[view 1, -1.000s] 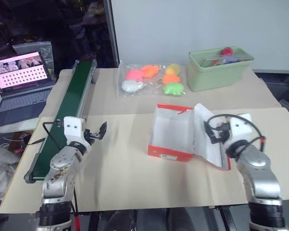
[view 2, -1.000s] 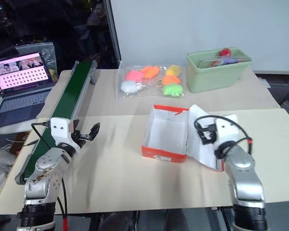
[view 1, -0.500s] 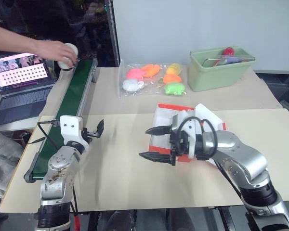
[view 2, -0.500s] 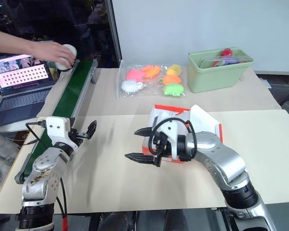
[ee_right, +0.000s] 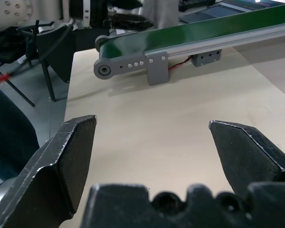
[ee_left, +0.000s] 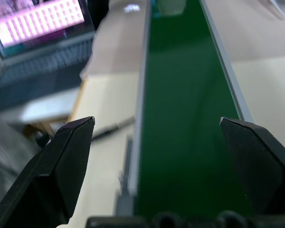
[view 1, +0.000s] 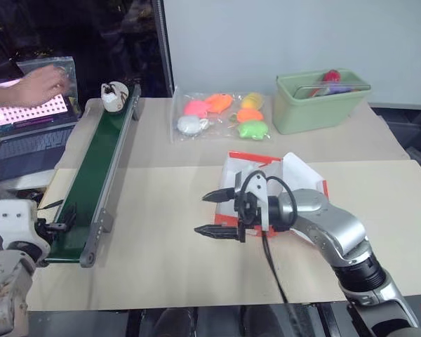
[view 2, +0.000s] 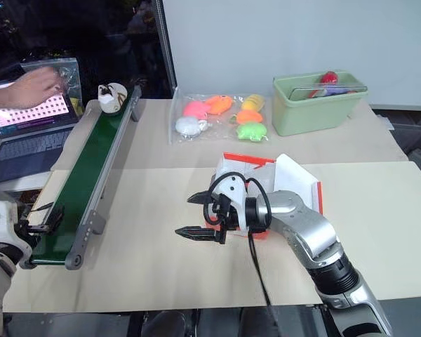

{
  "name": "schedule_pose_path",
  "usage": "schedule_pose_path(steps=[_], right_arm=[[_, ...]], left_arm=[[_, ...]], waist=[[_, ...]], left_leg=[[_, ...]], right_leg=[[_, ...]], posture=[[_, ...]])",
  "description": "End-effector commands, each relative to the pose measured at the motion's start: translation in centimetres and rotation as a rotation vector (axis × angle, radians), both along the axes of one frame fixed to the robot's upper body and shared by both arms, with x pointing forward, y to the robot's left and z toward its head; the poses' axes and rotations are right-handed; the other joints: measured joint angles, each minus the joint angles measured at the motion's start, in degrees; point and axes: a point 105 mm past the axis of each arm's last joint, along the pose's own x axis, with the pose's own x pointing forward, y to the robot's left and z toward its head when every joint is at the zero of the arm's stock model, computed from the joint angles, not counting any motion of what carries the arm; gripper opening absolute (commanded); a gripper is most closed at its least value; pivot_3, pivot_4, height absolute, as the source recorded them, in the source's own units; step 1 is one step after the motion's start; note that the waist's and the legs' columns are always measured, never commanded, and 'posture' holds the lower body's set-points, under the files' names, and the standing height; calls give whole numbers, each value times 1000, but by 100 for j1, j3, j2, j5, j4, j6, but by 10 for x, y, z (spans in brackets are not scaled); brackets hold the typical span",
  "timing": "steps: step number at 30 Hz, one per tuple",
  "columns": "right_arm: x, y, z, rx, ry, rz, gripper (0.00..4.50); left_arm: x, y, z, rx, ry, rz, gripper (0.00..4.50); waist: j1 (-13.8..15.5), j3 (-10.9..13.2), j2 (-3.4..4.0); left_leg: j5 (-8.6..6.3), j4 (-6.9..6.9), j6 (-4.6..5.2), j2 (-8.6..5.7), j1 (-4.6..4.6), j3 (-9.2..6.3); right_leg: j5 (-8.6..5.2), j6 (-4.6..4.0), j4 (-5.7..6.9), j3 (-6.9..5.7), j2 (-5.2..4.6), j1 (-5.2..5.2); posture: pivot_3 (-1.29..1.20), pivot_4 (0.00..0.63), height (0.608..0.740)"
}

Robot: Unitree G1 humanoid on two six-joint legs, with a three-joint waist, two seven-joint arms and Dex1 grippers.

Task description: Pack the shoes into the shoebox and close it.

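Beige board covers the table (view 1: 161, 267), with a long green conveyor belt (view 1: 98, 175) running away along its left side. Nearest, the left gripper (view 1: 56, 217) hangs at the belt's near end, its two black fingers spread wide with nothing between them, the green strip stretching ahead of it. Level with it to the right, the right gripper (view 1: 217, 213) points leftward over bare board, fingers likewise wide apart and empty. Just behind that gripper's wrist stands the shoebox (view 1: 242, 160), red-orange with a white inside, its lid (view 1: 305, 175) leaning open on the side away from the fingers. Far up the belt from the left gripper lies one cream shoe (view 1: 112, 97), and left of it a person's hand (view 1: 35, 84) hovers over a laptop (view 1: 24, 137). Farther back, past the box, lie a clear bag of plush toys (view 1: 221, 116) and a pale green bin (view 1: 319, 102)
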Motion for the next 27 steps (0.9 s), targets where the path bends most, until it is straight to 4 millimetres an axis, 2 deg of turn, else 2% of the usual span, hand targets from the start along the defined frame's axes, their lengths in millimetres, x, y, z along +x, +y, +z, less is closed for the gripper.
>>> schedule_pose_path(steps=[1, 12, 22, 27], right_arm=[[1, 1, 12, 38, -51, -10, 4468], [4, 0, 11, 46, -62, -43, 4468], [4, 0, 14, 64, -68, -73, 4468], [4, -2, 14, 67, -64, -85, 4468]], left_arm=[[2, -8, 7, 3, -33, -28, 4500], [16, -7, 9, 9, -35, -50, 4500], [25, -17, 5, 1, -33, -87, 4500], [28, -9, 8, 19, -45, -48, 4500]], waist=[[0, 0, 0], [-10, 0, 0], [-50, 0, 0], [-71, 0, 0]], left_leg=[[0, 0, 0, 2, 0, 0], [-5, -1, -7, 27, -1, 7], [-20, -1, -31, 80, 0, 17], [-20, -1, -32, 81, 2, 18]], right_leg=[[-7, 12, 0, 0, 1, -1], [13, -22, 0, 1, 28, -8], [25, -44, -11, 3, 78, -15], [25, -45, -11, 3, 78, -14]], posture=[[0, 150, 740], [0, 150, 740], [0, 150, 740], [0, 150, 740]])
